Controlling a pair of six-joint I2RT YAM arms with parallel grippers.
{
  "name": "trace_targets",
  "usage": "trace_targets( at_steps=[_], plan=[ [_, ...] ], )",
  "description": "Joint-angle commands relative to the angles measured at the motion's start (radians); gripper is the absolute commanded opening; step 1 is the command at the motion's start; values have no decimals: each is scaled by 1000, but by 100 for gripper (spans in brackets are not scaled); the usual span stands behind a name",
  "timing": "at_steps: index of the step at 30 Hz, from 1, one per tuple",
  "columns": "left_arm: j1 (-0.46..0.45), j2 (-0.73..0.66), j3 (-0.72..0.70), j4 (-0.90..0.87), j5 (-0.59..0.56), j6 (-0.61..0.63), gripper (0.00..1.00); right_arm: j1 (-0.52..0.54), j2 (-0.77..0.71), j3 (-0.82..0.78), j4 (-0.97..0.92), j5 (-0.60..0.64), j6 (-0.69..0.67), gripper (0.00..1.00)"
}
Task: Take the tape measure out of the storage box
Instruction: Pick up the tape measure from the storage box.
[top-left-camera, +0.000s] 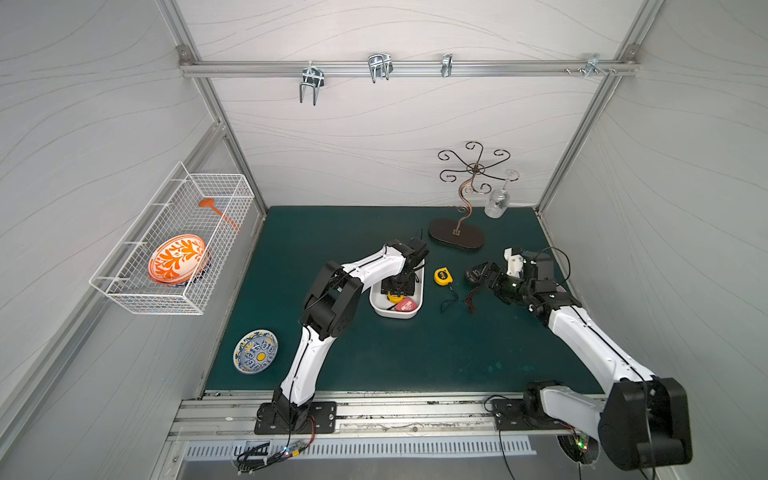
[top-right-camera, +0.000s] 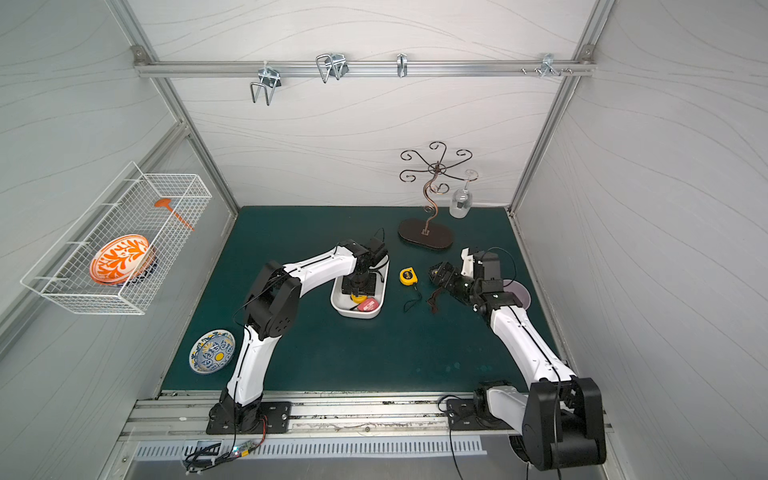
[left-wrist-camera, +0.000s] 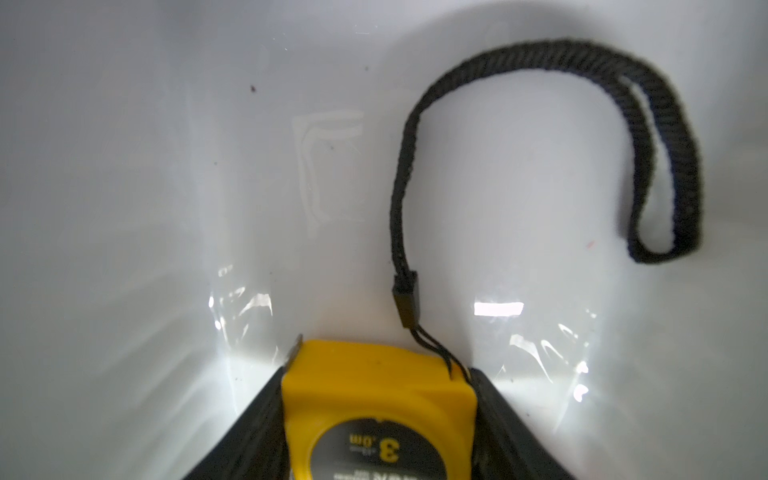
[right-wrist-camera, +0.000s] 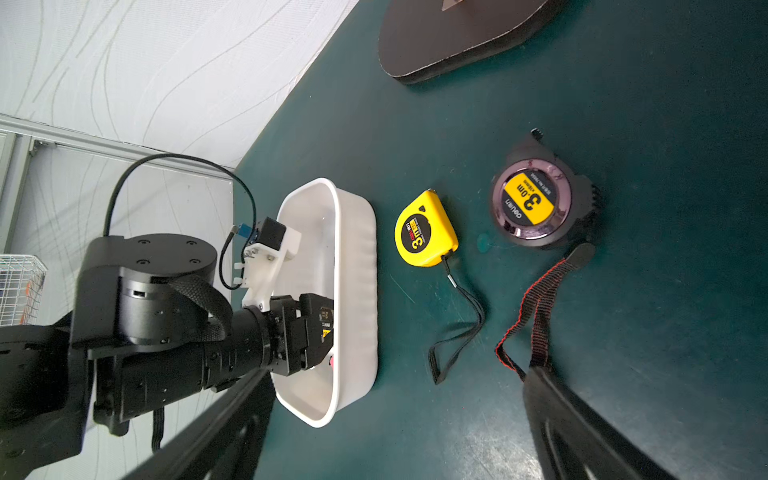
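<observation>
- Tape measure (top-left-camera: 395, 297) sits inside the box (top-left-camera: 399, 316), under the left claw (top-left-camera: 397, 286), in both top views. A pink item (top-left-camera: 406, 306) lies just beside it, so a crooked lift could drag or tip that item. Your left arm is folded high at the elbow, with the forearm reaching over the box and the wrist pointing straight down into it. Your right arm stretches low across the tabletop (top-left-camera: 374, 365). The right claw (top-left-camera: 478, 278) is spread wide and holds nothing.
- Left wrist: the black fingers (left-wrist-camera: 257, 432) lie against both flanks of the yellow body, so the claw is grasping it. How firmly, you cannot tell. The casing looks smooth, and a weak pinch may let it slip. The strap (left-wrist-camera: 540, 56) curls loose over the box floor. I judge it could catch on the wall or rim as you rise.
- Right wrist: the left claw dips into the box close to its side wall. Lift off-vertical and you may knock the light box or carry it up. A spare yellow tape (right-wrist-camera: 424, 228) and a dark tape (right-wrist-camera: 532, 203) lie on the tabletop beside the box. Set yours down away from their straps, or they may tangle.
</observation>
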Motion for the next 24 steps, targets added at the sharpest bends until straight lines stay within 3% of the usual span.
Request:
trace_targets(
  at_steps=[1,8,24],
  plan=[
    [20,-68,34,-8,-4,-2,0,-6,-10,-23,22,-32,-8,99],
    [55,-216,3,34,3,-64,0,43,6,-40,101,-62,-34,99],
    [74,-528,-167,260,229,-342,0,401,61,-43,427,100,-59,99]
  ],
)
